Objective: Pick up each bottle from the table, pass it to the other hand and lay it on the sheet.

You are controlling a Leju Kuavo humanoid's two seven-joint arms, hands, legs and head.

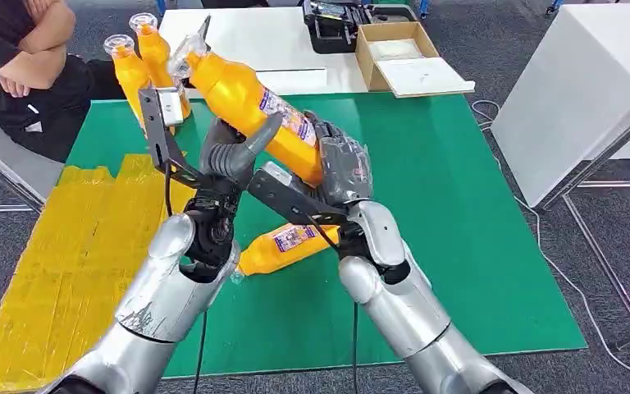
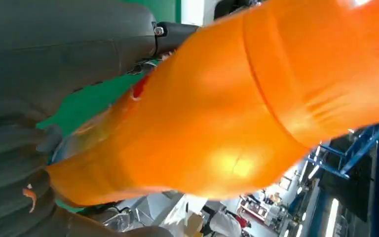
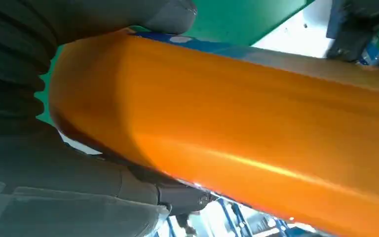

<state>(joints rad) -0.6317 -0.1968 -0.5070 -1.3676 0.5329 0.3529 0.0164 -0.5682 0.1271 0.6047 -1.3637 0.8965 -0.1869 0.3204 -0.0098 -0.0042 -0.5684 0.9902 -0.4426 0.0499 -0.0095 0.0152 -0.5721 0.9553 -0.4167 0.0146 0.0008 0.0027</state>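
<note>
A large orange bottle with a printed label hangs tilted above the green table mat, its cap toward the back left. My right hand grips its base end, and my left hand is open around its middle. Up close, the bottle lies against my left hand, and the bottle sits in my right hand. A second orange bottle lies on the mat under my forearms. Two more bottles stand at the back left. The yellow sheet lies along the mat's left side.
A person sits with folded arms at the back left. Behind the mat, a white table carries a cardboard box and a black case. Another white table stands to the right, with cables on the floor.
</note>
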